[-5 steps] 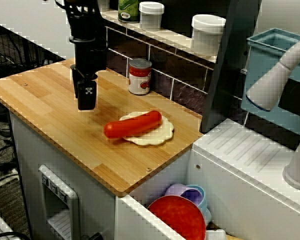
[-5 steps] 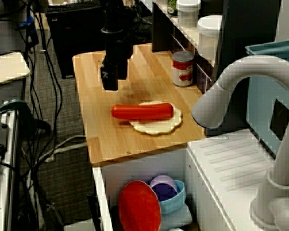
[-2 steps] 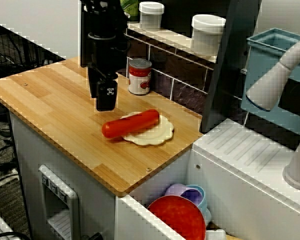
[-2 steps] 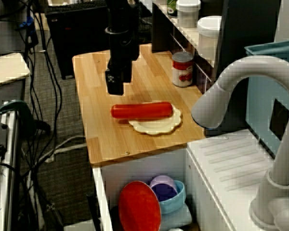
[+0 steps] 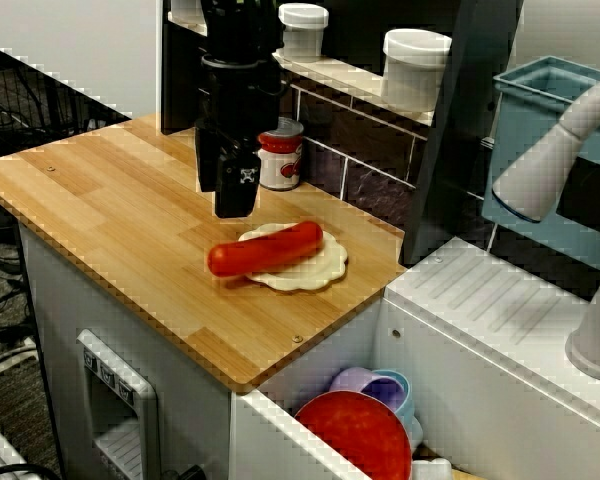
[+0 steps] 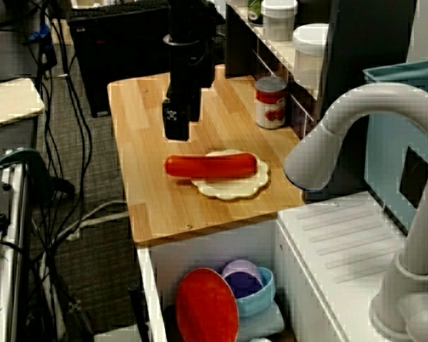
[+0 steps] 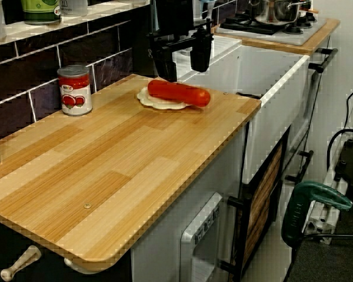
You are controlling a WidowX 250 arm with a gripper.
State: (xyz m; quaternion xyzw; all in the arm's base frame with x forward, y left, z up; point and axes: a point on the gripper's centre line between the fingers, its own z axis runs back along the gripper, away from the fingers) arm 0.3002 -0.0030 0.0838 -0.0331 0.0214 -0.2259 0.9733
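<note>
From where I stand, a glossy red-orange sausage (image 5: 265, 250), long, smooth and rounded at both ends, lies flat across a small cream plate with a scalloped rim (image 5: 320, 270). One end of it rests on the plate, past its middle. The other end sticks out past the plate's rim, above the light wooden countertop (image 5: 90, 200), on the side of the plate away from the dark tiled wall. The sausage's skin is even in colour, with a soft sheen along its top. The black gripper (image 7: 182, 61) hangs above the board just beside the plate, pointing straight down and clear of both plate and sausage. In the low view along the counter its two fingers (image 7: 166, 66) stand wide apart with nothing between them. A red-and-white labelled tin can (image 5: 280, 160) stands upright near the plate, on the plate's wall side, and does not touch it.
</note>
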